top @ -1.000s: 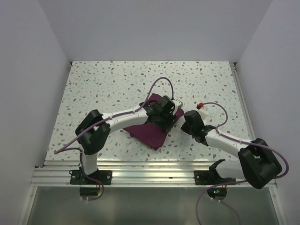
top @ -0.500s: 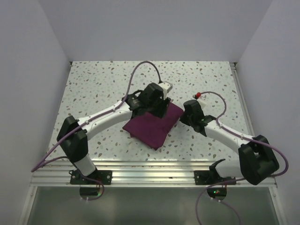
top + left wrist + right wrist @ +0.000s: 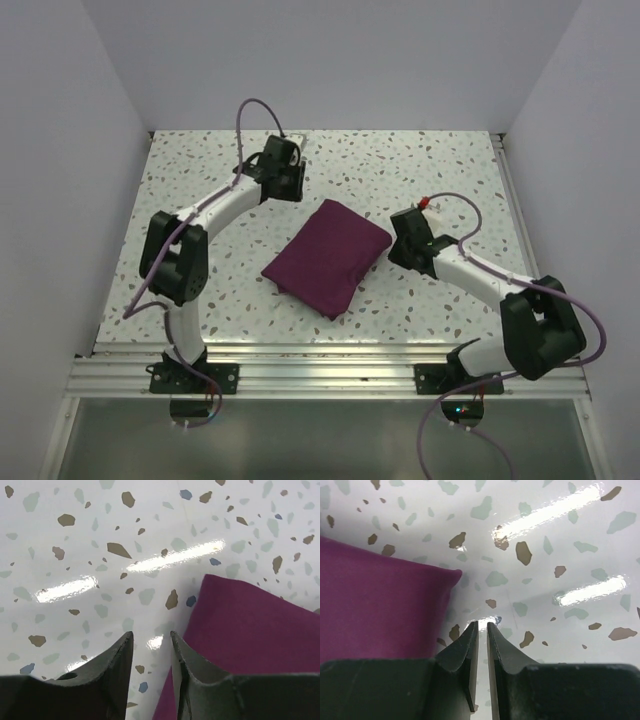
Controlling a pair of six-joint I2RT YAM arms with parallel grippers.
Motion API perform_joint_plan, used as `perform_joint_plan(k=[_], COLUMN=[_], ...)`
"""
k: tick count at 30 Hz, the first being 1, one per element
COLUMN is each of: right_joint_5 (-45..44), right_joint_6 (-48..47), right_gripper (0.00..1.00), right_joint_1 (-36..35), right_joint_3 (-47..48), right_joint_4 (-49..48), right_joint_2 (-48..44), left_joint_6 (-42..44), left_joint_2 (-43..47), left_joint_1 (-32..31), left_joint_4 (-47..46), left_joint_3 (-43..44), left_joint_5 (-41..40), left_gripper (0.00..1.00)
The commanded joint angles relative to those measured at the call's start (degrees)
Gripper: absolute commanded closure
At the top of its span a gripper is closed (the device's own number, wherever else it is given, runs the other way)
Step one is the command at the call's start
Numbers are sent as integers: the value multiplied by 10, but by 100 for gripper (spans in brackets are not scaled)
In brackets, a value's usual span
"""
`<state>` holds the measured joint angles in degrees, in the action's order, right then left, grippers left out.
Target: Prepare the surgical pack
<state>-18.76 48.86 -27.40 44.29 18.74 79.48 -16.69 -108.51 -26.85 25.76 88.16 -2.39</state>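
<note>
The surgical pack lies as a folded plum-purple bundle in the middle of the speckled table, closed, so nothing inside it shows. My left gripper hangs beyond its far left corner, apart from it. In the left wrist view the left gripper is open with only table between the fingers, and the pack's cloth sits to the right. My right gripper is just off the bundle's right corner. In the right wrist view the right gripper shows a narrow empty gap, with the pack's corner at left.
White walls close in the table on the left, back and right. An aluminium rail runs along the near edge, where both arm bases are bolted. Purple cables loop above each arm.
My left arm has pulled off the bundle and swung to the far left of the table. The bundle now lies fully uncovered. The right gripper stays by its right corner.
</note>
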Motion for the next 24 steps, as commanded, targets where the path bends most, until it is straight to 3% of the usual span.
perform_joint_plan(k=[1, 13, 24], right_joint_5=[-12, -25, 14], right_joint_6=[6, -7, -25], right_gripper=[85, 88, 91], right_joint_1=[9, 13, 14], right_joint_3=[25, 77, 173], right_joint_4=[17, 13, -22], right_joint_2=[10, 76, 184], left_joint_6=[12, 39, 18], left_joint_2=[-36, -184, -237], left_joint_1=[26, 24, -56], left_joint_4=[-36, -58, -67], left_joint_3=[45, 134, 180], left_joint_5=[43, 103, 131], left_gripper=[64, 73, 78])
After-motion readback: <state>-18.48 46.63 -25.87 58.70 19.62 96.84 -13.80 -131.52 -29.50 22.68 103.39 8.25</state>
